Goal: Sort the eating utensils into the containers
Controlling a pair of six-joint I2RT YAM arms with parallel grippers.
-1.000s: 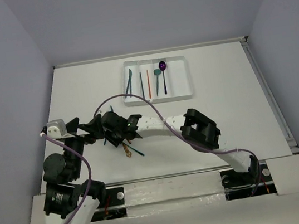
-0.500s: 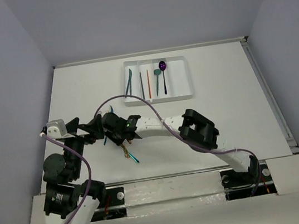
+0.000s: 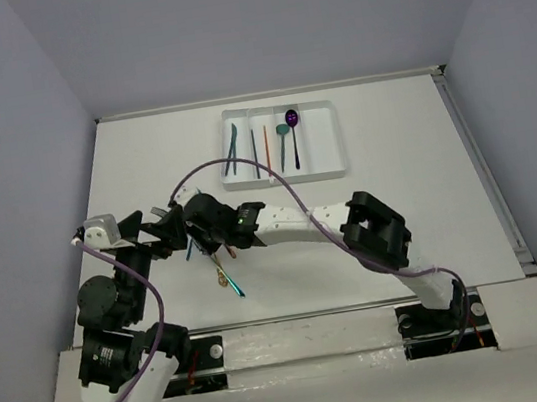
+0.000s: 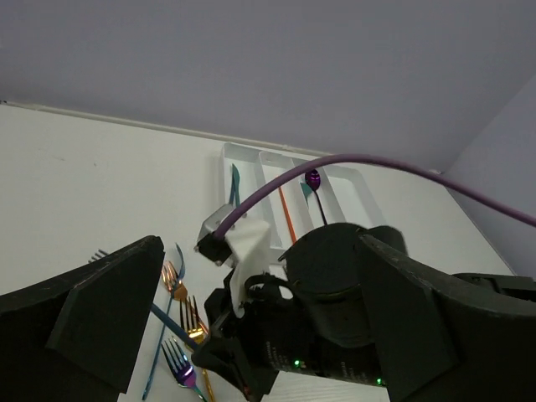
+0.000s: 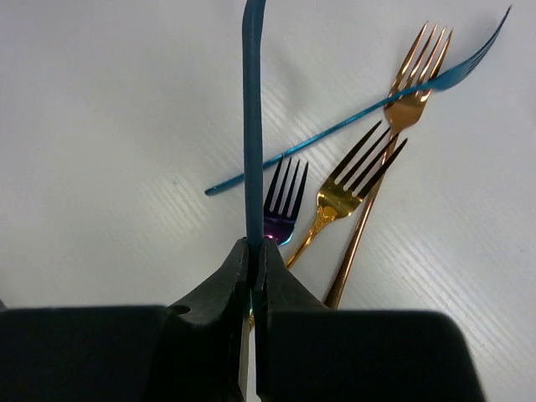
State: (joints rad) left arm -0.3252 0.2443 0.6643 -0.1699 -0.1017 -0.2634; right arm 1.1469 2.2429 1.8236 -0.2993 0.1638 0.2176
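We record: right gripper (image 5: 253, 255) pinched shut on slim teal-blue metal utensil (image 5: 251, 126); left gripper (image 3: 160, 232) spread wide, empty; right arm (image 3: 375, 236) elbow further right than a second ago.

teal utensil (image 5: 253, 126) | gold fork (image 5: 337, 198) | copper fork (image 5: 400, 115) | blue fork (image 5: 452, 77) | purple fork (image 5: 280, 221) | white tray (image 3: 325, 142)

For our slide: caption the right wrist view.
Right gripper, jaws shut on a blue utensil, four forks on the table.

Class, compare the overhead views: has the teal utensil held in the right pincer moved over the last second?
Yes. The teal utensil has shifted slightly right and away from the near table edge, ending a little closer to the white tray.
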